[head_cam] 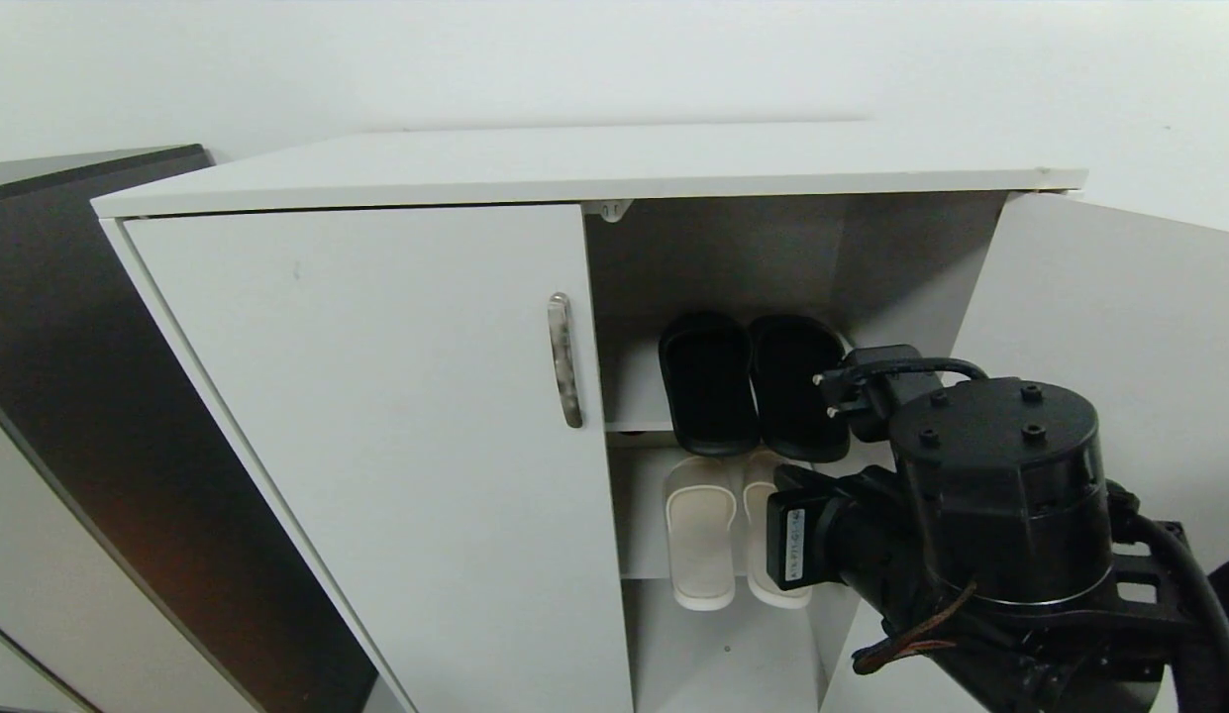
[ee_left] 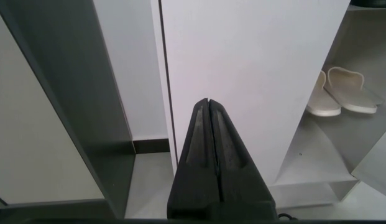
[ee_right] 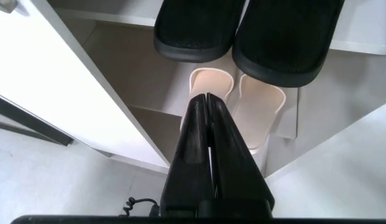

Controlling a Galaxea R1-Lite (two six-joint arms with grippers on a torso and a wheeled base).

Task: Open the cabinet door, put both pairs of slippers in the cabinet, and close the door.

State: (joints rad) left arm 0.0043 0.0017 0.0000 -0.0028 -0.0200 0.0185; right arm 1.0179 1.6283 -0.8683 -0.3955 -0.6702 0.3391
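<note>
Observe that the right gripper (ee_right: 208, 98) is fully closed and holds nothing. Just ahead of its tips, the cream slippers (ee_right: 260, 102) sit inside the cabinet (head_cam: 574, 163); the black slippers (ee_right: 276, 37) rest one level higher. The left gripper (ee_left: 208, 102), also closed and empty, faces the shut left door (ee_left: 242, 62). The right door (head_cam: 1119, 317) stands open.
</note>
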